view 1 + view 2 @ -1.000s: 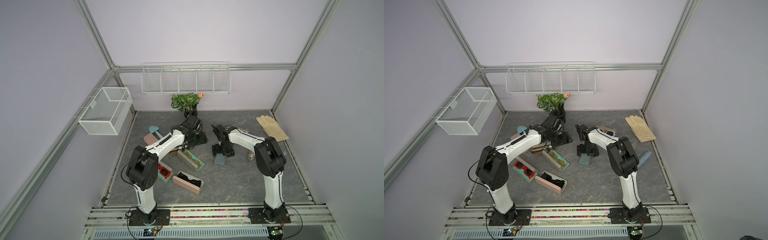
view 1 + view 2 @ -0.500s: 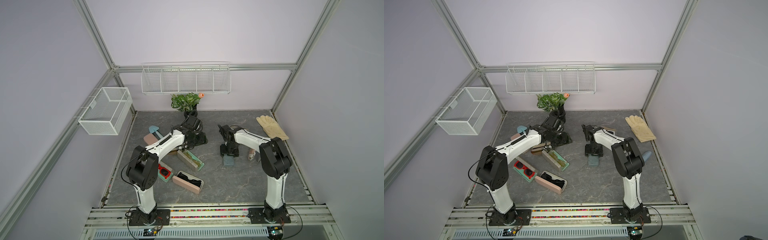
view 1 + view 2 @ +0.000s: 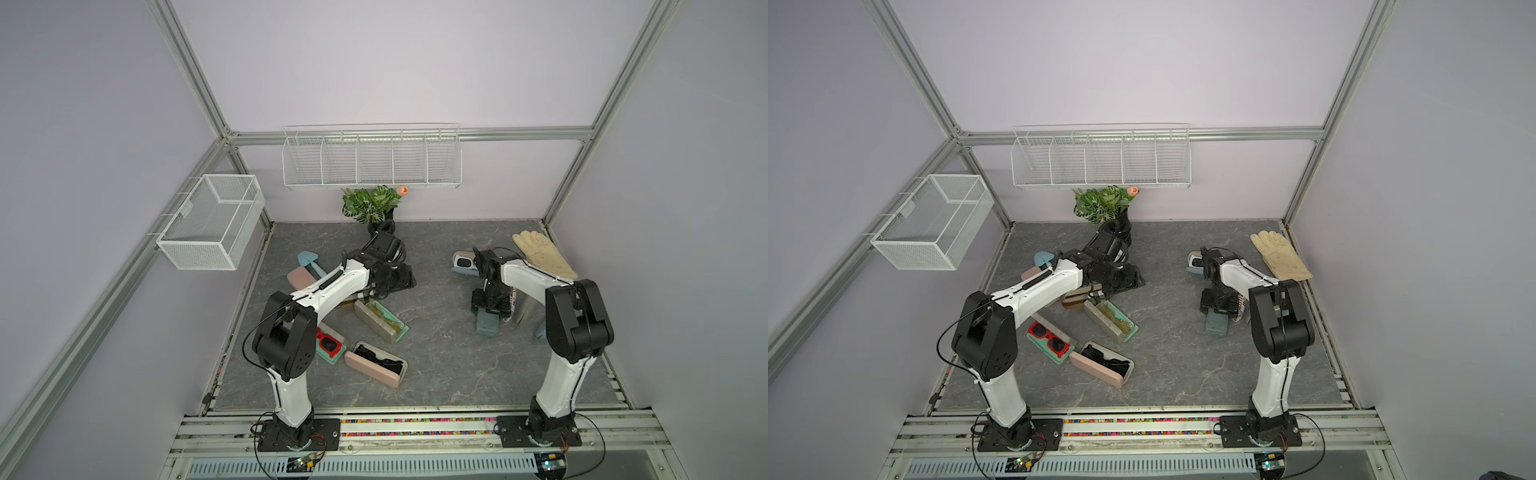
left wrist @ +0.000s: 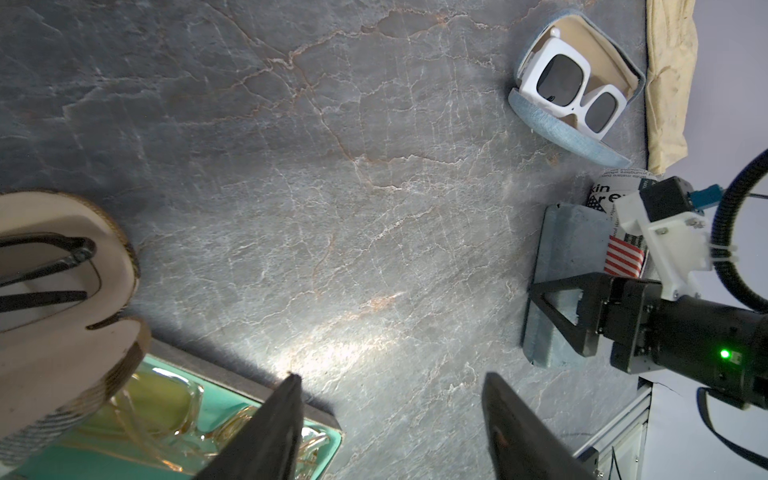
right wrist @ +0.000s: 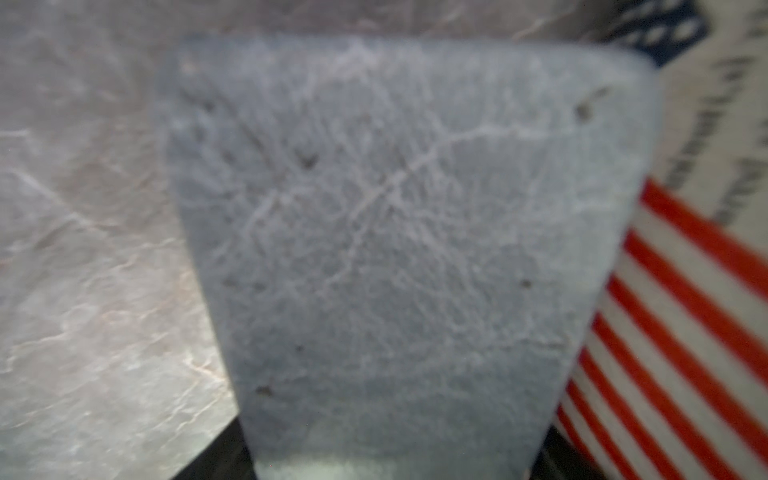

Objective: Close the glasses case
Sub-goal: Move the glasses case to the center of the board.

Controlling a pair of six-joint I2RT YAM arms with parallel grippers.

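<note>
A closed grey-blue glasses case (image 3: 487, 326) (image 5: 407, 232) lies on the floor at the right, and my right gripper (image 3: 490, 307) (image 5: 386, 457) is around its end, a black finger on each side. The left wrist view shows that same case (image 4: 569, 249). My left gripper (image 4: 390, 376) (image 3: 399, 278) hangs open over bare floor mid-scene, holding nothing. An open teal case with yellowish glasses (image 3: 380, 322) (image 4: 166, 415) lies beside one left finger. An open blue case with white sunglasses (image 3: 463, 264) (image 4: 577, 83) lies behind the right arm.
A flag-printed can (image 5: 685, 291) (image 4: 623, 257) touches the grey-blue case. Open cases lie at front left: pink with black glasses (image 3: 376, 363), teal with red sunglasses (image 3: 330, 345), and a tan one (image 4: 62, 270) under the left arm. A glove (image 3: 540, 253) and plant (image 3: 370, 203) sit behind.
My right gripper has slid to the right with the grey-blue case, up against the can. The left arm has not moved.
</note>
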